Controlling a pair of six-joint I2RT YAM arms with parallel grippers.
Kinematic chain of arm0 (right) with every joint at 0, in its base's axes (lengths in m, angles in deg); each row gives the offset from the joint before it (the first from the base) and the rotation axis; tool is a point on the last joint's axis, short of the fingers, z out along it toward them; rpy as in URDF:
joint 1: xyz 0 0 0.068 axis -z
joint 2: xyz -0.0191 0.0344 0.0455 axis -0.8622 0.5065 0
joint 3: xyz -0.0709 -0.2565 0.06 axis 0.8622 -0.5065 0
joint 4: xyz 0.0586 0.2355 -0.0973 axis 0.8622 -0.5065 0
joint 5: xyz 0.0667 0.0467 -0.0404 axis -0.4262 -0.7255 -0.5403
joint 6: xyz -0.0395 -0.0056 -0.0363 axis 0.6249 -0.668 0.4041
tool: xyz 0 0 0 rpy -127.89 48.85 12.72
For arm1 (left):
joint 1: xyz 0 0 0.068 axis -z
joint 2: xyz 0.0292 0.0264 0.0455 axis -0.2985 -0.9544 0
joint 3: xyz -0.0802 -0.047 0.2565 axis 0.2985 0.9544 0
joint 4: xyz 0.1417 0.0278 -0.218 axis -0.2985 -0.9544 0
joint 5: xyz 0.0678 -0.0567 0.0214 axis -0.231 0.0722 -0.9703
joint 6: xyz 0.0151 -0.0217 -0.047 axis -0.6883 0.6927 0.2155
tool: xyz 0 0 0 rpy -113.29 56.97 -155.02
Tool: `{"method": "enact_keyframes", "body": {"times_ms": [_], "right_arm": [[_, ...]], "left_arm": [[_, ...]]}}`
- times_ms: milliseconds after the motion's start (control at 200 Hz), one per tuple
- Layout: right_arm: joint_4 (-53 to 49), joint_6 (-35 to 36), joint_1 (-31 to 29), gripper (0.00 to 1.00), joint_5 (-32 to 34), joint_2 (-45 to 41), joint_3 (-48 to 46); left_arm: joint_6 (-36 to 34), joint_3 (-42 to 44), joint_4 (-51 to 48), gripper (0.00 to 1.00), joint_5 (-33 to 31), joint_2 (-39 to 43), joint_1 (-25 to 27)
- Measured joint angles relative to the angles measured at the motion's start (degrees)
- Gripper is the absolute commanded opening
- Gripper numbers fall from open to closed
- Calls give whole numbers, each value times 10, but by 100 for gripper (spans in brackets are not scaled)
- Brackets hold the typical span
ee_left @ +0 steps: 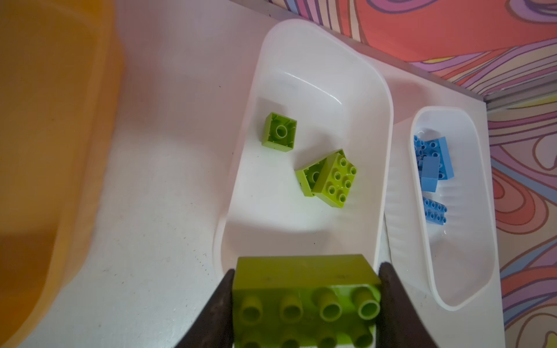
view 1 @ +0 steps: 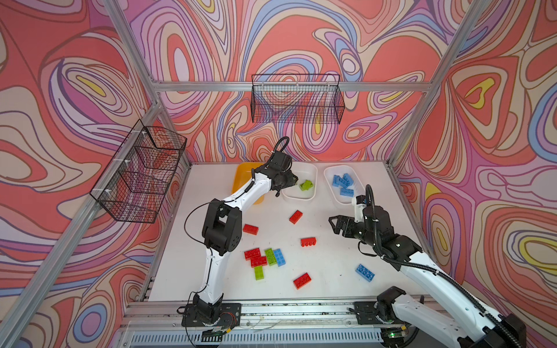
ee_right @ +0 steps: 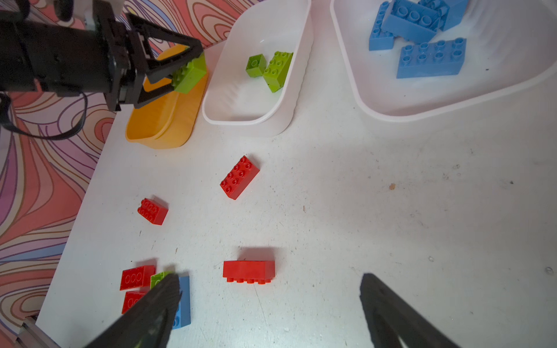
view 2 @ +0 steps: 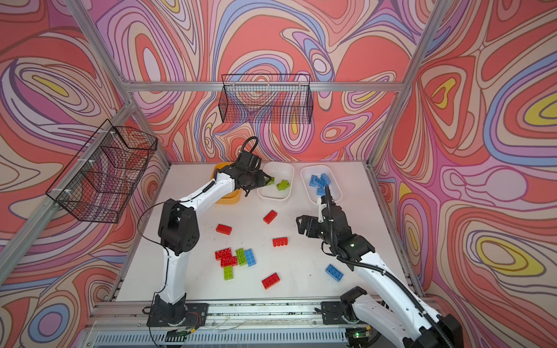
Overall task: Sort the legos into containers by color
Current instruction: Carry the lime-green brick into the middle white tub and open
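With our left claw (ee_left: 306,268) clamped on a green brick (ee_left: 301,289) at the edge of the middle tub (ee_left: 301,75), right claw (view 1: 333,225) spread, we should move further in before releasing.

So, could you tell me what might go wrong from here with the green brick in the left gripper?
1. The left gripper holds the green brick close to the rim of the middle white tub; released here, it might clip the rim and bounce out, perhaps into the yellow tub.
2. The packed cluster of bricks lies touching; a later pick there could shove neighbours.
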Motion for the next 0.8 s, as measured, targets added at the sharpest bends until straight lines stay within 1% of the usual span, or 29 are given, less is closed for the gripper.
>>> {"method": "enact_keyframes", "body": {"times_ms": [45, 85, 125, 165, 265, 391, 481, 536, 631, 801], "right_arm": [[0, -1, 0, 98, 4, 3, 0], [1, -2, 0, 98, 7, 7, 0], [1, -2, 0, 98, 10, 12, 0], [1, -2, 0, 98, 13, 18, 0], [2, -2, 0, 98, 17, 37, 0], [2, -2, 0, 98, 19, 55, 0], [5, -2, 0, 98, 23, 60, 0], [6, -2, 0, 98, 27, 61, 0], [5, 0, 0, 98, 33, 61, 2], [5, 2, 0, 98, 37, 63, 17]], "left_arm": [[-1, -36, 0, 49, 3, -30, -1], [-2, -69, -2, 56, 5, -57, -1], [-2, -103, -3, 66, 8, -82, -2], [-1, -137, -4, 72, 10, -108, -2], [3, -191, -2, 78, 26, -152, -5], [12, -199, 3, 91, 52, -163, -9], [14, -195, 15, 92, 64, -160, -9], [15, -168, 31, 92, 68, -146, -9], [13, -69, 45, 90, 68, -87, -8], [2, 147, 69, 88, 46, 83, -1]]}}
